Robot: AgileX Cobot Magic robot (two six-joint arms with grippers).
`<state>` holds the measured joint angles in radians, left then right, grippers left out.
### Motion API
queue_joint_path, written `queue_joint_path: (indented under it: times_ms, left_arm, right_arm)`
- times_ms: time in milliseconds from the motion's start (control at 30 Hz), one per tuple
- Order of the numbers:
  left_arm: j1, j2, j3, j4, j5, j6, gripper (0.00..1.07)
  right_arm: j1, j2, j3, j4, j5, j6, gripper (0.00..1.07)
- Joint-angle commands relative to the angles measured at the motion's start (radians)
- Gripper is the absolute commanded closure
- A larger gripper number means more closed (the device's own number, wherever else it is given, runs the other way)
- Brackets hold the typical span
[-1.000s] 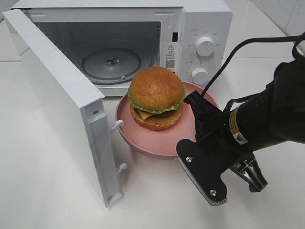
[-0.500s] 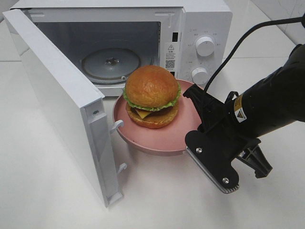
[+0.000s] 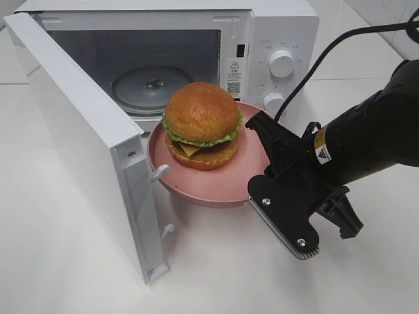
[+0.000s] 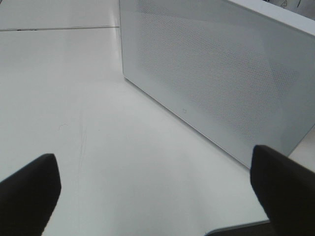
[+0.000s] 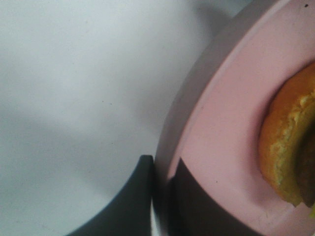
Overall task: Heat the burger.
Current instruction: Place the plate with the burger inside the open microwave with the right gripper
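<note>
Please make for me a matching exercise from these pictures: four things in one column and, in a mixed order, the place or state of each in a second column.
1. burger
2. microwave door
3. right tool
4. left tool

A. open, nothing between its fingers
B. swung open
C. resting on the pink plate
D. shut on the plate's rim

Pairs: 1-C, 2-B, 3-D, 4-A

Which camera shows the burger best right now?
The exterior high view: the whole burger shows there, bun, lettuce and patty, on the pink plate. The right wrist view catches only a blurred edge of it. The left wrist view shows none of it.
</note>
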<state>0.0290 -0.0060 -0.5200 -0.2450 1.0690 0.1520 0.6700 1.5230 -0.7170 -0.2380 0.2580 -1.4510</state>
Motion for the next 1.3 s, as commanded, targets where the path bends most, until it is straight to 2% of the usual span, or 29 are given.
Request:
queue_joint_path:
  times_ms: [33,700,1033,1300]
  left_arm:
    - [0.002,-0.015,0.0,0.0,0.006,0.001,0.08]
    - [0.002,-0.015,0.0,0.0,0.006,0.001,0.08]
    - [0.002,-0.015,0.0,0.0,0.006,0.001,0.08]
    - [0.002,-0.015,0.0,0.0,0.006,0.001,0.08]
  right_arm:
    - [-0.003,0.028,-0.045,0.0,-0.062,-0.009,1.07]
    - [0.021,0.188,-0.225,0.002,-0.046,0.013,1.07]
    - [0.021,0.284,-0.366,0.001,0.045,0.04,1.07]
    - [0.021,0.32,-0.425,0.0,0.059,0.04,1.07]
